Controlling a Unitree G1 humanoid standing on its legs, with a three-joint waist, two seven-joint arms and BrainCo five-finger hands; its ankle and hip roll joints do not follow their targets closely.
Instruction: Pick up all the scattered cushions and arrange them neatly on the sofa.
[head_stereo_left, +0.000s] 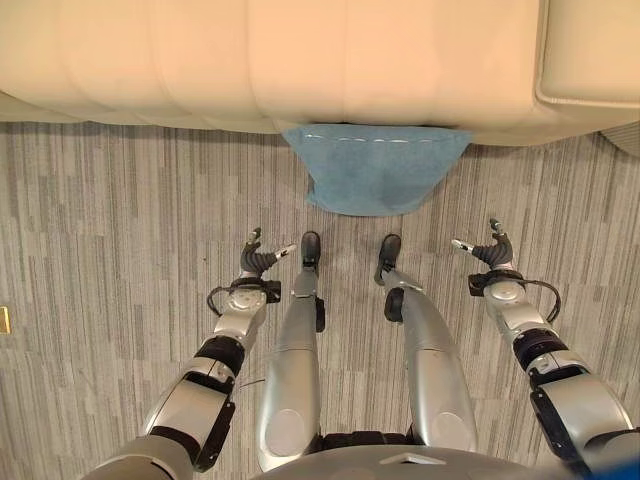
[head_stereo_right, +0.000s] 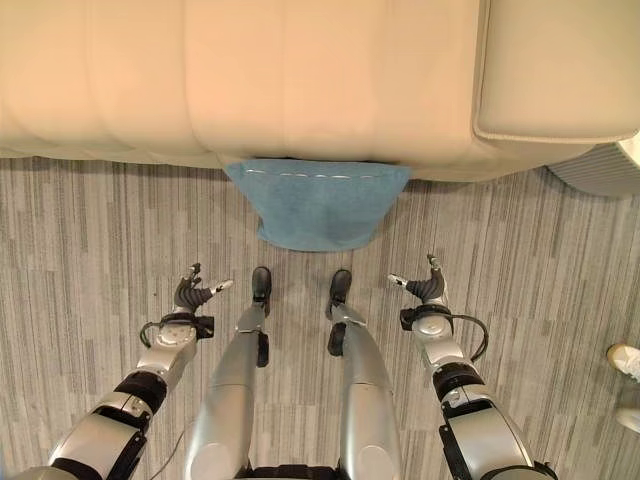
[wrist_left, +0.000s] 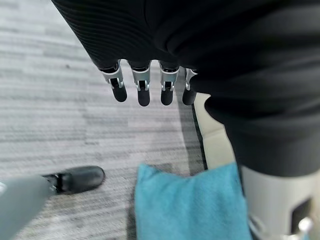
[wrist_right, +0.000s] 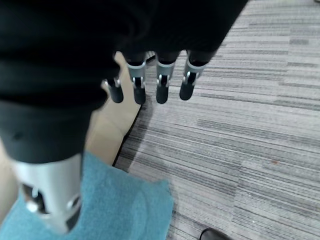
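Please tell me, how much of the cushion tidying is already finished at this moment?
Nothing looks done yet: the sofa seat carries no cushion. Nothing is in hand either; the left hand and right hand both hang open above the carpet, holding nothing. What is left: the blue cushion lies on the floor against the sofa's front, between the two hands, and must be lifted and placed on the seat.

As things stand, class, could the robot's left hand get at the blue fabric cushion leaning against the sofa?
Probably yes: the open left hand hovers over bare striped carpet, nothing lies between it and the blue fabric cushion ahead at the cream sofa.
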